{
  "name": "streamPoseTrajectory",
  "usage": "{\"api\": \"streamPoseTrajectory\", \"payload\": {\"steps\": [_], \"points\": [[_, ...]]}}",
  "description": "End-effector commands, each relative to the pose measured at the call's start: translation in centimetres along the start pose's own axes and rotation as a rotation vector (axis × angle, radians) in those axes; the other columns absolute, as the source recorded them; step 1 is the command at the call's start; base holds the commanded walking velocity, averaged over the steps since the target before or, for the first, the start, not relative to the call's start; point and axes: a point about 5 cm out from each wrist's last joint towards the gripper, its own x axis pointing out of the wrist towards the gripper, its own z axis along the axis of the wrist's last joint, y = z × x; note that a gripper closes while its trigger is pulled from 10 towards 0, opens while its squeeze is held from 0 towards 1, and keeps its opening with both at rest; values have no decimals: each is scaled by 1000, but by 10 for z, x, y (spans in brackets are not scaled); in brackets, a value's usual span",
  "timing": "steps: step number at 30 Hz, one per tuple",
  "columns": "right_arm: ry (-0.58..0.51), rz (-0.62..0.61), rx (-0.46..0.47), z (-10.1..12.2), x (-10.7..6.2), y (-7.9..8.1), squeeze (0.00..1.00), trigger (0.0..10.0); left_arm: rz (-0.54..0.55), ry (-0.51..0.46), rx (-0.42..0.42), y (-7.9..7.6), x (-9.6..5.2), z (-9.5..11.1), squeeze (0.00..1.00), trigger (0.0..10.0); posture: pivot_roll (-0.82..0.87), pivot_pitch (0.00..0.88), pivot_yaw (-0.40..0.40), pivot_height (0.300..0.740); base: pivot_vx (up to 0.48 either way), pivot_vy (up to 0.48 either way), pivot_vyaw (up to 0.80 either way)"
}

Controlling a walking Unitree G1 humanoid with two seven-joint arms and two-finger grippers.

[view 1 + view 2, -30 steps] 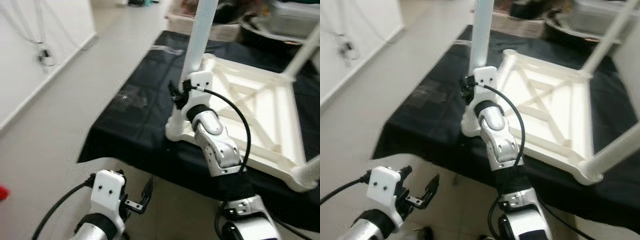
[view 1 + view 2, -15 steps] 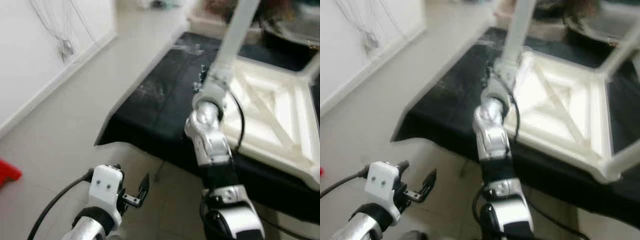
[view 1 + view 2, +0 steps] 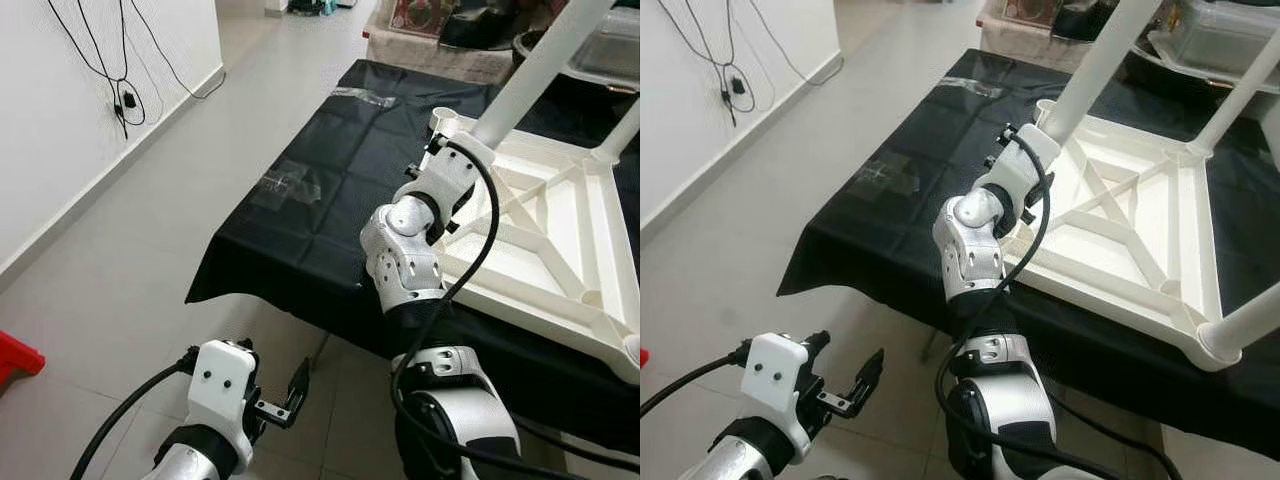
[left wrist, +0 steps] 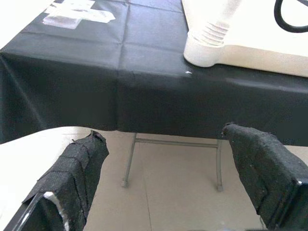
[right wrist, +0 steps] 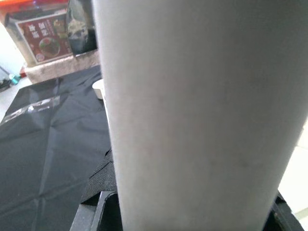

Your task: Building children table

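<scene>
While the white children's table (image 3: 1130,230) lies upside down on the black-covered desk (image 3: 910,190), its ribbed underside facing up, the step in hand looks to be seating one leg in its corner socket. That near-left leg (image 3: 1095,65) leans away from upright, and two other legs rise from the far and near right corners. The right claw (image 3: 1025,160) sits at the base of the leaning leg; in the right wrist view the white tube passes straight between its black fingers (image 5: 98,185), so it appears clamped on the leg. To do this well, I judge the leg should be brought square to the frame before any turning or pressing, or it may bind crooked. The left claw (image 3: 285,400) hangs low beside the desk edge over the tiled floor (image 3: 130,230), fingers spread apart and holding nothing. It could steady the frame.
</scene>
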Motion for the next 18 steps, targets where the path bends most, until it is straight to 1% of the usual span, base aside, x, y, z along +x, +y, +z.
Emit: {"api": "streamPoseTrajectory", "payload": {"steps": [1,2,3,4,5,6,7,8,9,10,11,12,14,15,16,17,18], "points": [[150,-17,-83,-44,-7,-10,0,10000,-4,22,11,0,1,-5,0,10000,163,192,-74,740,0,0,0],[145,32,-53,-40,-9,-4,0,10000,-4,23,12,0,1,-5,0,10000,163,192,-74,740,0,0,0],[77,133,-26,-25,-10,7,0,10000,-3,24,9,1,2,-6,0,10000,158,186,-74,740,0,0,0],[77,133,-26,-25,-10,7,0,10000,-3,24,9,1,2,-6,0,10000,158,186,-74,740,0,0,0],[18,195,-2,-10,-10,15,0,10000,-3,25,-1,1,3,-6,0,10000,154,180,-75,740,0,0,0],[18,195,-2,-10,-10,15,0,10000,-3,25,-1,1,3,-6,0,10000,154,180,-75,740,0,0,0],[-25,226,7,-1,-10,19,0,10000,-3,25,-9,1,4,-7,0,10000,154,178,-75,740,0,0,0],[-25,226,7,-1,-10,19,0,10000,-3,25,-9,1,4,-7,0,10000,154,178,-75,740,0,0,0],[-60,289,27,9,-10,24,0,10000,-2,27,-16,2,5,-7,0,10000,149,169,-76,740,0,0,0],[-111,324,45,21,-10,27,0,10000,-1,24,-24,2,8,-7,0,10000,144,164,-76,740,0,0,0],[-111,324,45,21,-10,27,0,10000,-1,24,-24,2,8,-7,0,10000,144,164,-76,740,0,0,0],[-153,428,87,34,-13,31,0,10000,0,22,-29,2,10,-7,749,10000,140,157,-77,740,0,0,0],[-153,428,87,34,-13,31,0,10000,0,22,-29,2,10,-7,749,10000,140,157,-77,740,0,0,0],[-158,591,171,46,-21,36,0,10000,-2,11,-39,2,12,-6,1000,10000,138,152,-78,740,0,0,0],[-157,729,238,54,-28,37,0,10000,-8,-2,-37,1,15,-4,1000,10000,136,145,-77,740,0,0,0],[-157,729,238,54,-28,37,0,10000,-8,-2,-37,1,15,-4,1000,10000,136,145,-77,740,0,0,0],[-116,915,314,57,-40,36,0,10000,-13,-26,-24,2,19,0,1000,10000,135,142,-78,740,0,0,0]]}}
